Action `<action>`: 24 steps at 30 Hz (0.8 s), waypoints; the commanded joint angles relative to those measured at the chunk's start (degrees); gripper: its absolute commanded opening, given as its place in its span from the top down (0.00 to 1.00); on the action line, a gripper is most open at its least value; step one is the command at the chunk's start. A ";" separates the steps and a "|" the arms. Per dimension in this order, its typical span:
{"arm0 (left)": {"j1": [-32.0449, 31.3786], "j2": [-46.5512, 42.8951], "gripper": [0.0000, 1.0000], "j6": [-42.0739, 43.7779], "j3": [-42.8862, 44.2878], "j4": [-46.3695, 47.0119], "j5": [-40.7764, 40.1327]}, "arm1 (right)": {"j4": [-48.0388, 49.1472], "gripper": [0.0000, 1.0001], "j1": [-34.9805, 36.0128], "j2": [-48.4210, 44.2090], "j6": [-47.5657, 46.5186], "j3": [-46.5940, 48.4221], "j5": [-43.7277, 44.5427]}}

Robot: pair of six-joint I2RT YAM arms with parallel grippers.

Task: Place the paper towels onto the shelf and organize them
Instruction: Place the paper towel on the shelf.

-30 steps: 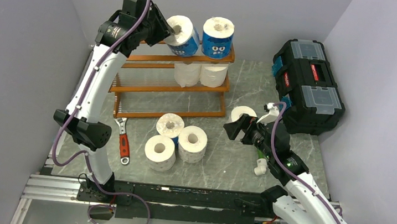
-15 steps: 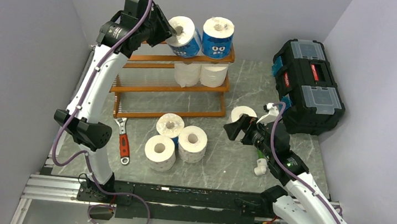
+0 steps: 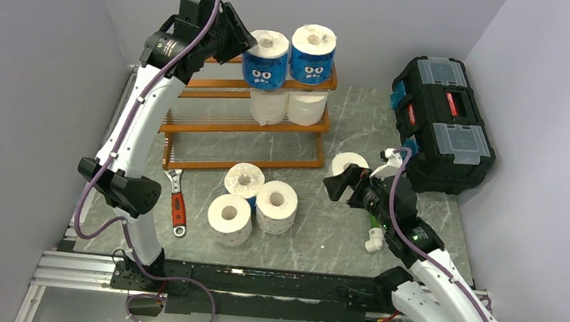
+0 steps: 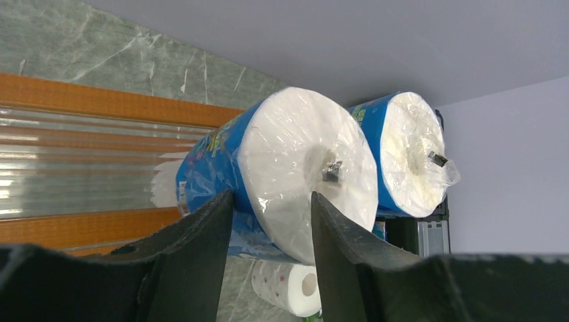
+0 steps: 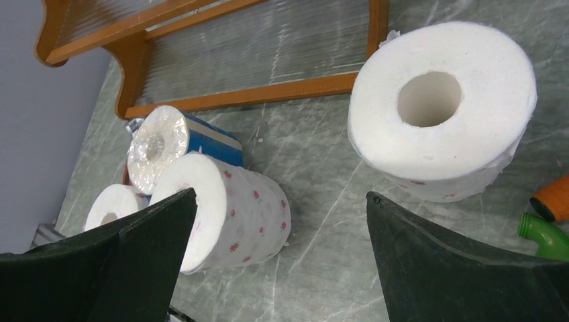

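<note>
Eight paper towels are counted in all. Three are wrapped in blue: two on the shelf's top tier, a left blue roll point(image 3: 265, 57) and a right blue roll point(image 3: 312, 56), and a third blue roll point(image 3: 245, 179) on the table nearer. Five are unwrapped: two white rolls on the middle tier point(image 3: 268, 106) point(image 3: 306, 107), two in the near cluster point(image 3: 229, 217) point(image 3: 276, 202), and a lone roll point(image 3: 349, 165) to the right. One shelf point(image 3: 213, 127) with three tiers is counted, one black toolbox point(image 3: 442, 121) at far right, one wrench point(image 3: 177, 206), one white pipe fitting point(image 3: 373, 238), and two arms point(image 3: 139, 114) point(image 3: 444, 294).
</note>
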 commanded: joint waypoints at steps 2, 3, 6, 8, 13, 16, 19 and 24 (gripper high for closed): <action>-0.48 -0.95 0.49 1.23 2.01 4.59 -1.70 | 0.82 0.01 0.23 -0.67 -1.02 0.42 1.40; -0.43 -1.13 0.49 1.34 1.88 4.64 -1.86 | 0.98 0.01 0.22 -0.59 -1.02 0.33 1.40; -0.48 -1.24 0.48 1.28 0.96 5.18 -1.48 | 1.27 0.01 0.22 -0.27 -0.89 -0.01 1.22; -0.48 -1.09 0.48 1.06 0.61 5.34 -1.19 | 1.28 0.01 0.24 -0.18 -0.85 -0.02 1.10; -0.47 -0.90 0.48 0.68 -0.04 6.61 -0.19 | 1.04 0.01 0.20 -0.69 -0.93 -0.22 1.55; -0.48 -0.96 0.47 0.99 0.81 6.68 -0.52 | 0.74 0.01 0.21 -0.84 -0.98 -0.08 1.54; -0.39 -2.70 0.38 2.05 0.69 7.00 -2.25 | 0.51 0.01 0.23 -1.14 -1.09 0.08 1.59; -0.05 -6.11 0.27 3.96 -0.40 7.66 -4.81 | 0.55 0.01 0.17 -1.05 -1.46 0.22 1.66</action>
